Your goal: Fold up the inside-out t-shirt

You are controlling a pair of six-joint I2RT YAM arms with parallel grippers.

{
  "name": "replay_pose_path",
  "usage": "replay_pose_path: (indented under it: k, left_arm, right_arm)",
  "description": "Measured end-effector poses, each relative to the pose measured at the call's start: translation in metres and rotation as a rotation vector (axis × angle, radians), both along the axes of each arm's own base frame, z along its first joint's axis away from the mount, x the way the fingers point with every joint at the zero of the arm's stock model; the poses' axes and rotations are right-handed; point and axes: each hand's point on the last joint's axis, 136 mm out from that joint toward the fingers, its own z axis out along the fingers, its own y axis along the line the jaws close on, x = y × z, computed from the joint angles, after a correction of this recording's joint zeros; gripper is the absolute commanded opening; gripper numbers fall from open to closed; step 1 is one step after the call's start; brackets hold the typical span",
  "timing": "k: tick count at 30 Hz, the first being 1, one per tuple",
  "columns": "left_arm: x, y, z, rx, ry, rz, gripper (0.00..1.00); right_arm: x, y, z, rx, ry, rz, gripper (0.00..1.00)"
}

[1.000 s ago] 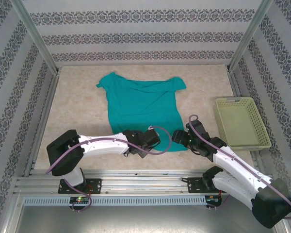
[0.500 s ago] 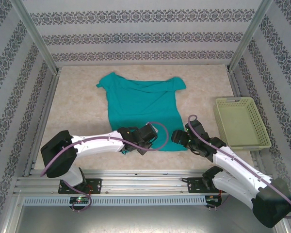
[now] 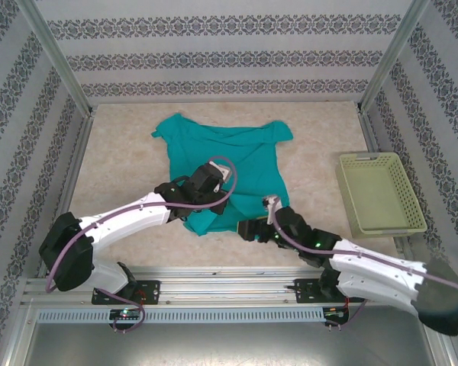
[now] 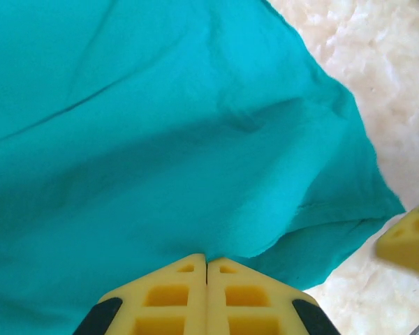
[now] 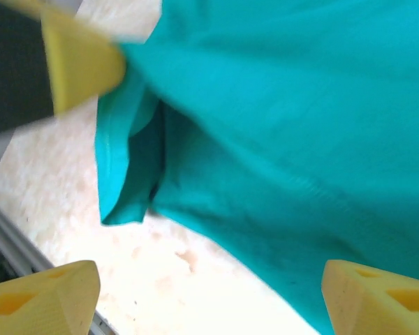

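My left gripper point(image 4: 207, 264) was pressed shut on the inside-out t-shirt point(image 3: 237, 149), the two yellow fingers meeting with teal cloth pinched at their tips. From above, that arm reached across from the left, over the shirt's near left part, and the cloth there was bunched and drawn up under it. The collar end and both short sleeves lay flat toward the far side of the table point(image 3: 122, 152).

My right gripper point(image 5: 209, 272) stood with its jaws wide apart and nothing gripped between them. It was moving well above the table at the shirt's near hem, pointing left. Between its fingers I saw pale tabletop and the stitched hem running across. To the left the hem gaped, showing a darker fold inside. A yellow finger of my left gripper showed at the top left of that wrist view. One of my right fingers point(image 4: 408, 241) showed at the edge of the left wrist view, just beside the hanging cloth. Whether it touched the cloth I could not tell.

What I saw of the shirt was plain teal, with seams and creases as its only marks. The pale yellow-green basket point(image 3: 378, 194) stood at the right, well apart from the shirt.
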Motion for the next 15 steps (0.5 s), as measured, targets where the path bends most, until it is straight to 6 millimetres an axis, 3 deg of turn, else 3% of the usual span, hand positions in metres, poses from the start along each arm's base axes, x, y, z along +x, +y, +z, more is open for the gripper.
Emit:
replay_pose_path:
  k: [5, 8, 15]
  left_arm:
    - [-0.003, -0.004, 0.012, -0.066, 0.013, -0.007, 0.00]
    - [-0.005, -0.005, 0.020, -0.092, 0.012, -0.011, 0.00]
    - [-0.002, -0.006, 0.041, -0.143, -0.009, -0.015, 0.00]
  right_arm:
    - [-0.006, 0.032, -0.034, -0.099, -0.069, 0.083, 0.85]
    - [0.000, 0.045, -0.046, -0.145, -0.116, 0.103, 0.85]
    - [0.022, 0.073, -0.049, -0.196, -0.241, 0.145, 0.85]
